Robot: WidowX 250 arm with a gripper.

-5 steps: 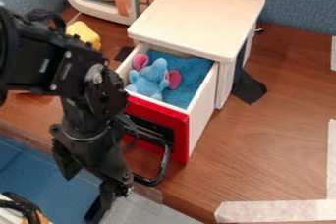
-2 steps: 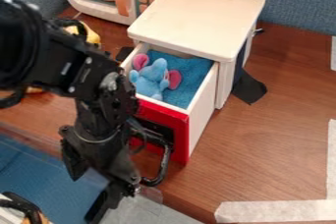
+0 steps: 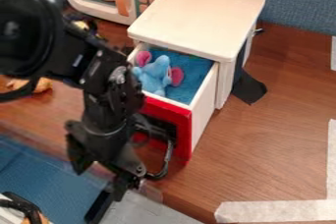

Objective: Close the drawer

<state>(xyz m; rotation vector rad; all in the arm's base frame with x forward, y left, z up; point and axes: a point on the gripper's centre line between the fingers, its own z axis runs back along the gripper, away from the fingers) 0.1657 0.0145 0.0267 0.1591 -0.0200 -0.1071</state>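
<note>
One gripper (image 3: 98, 181), fingers parted, empty, by handle (image 3: 168, 160); red-fronted drawer (image 3: 182, 125) open, plush toy (image 3: 154, 75) inside.

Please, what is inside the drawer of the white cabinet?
In the open drawer a light blue plush toy with pink ears lies on blue cloth. The drawer's back end is covered by the cabinet top, so its contents there cannot be seen.

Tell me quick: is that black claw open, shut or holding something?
Gripper: open, its two fingers spread apart, holding nothing.
</note>
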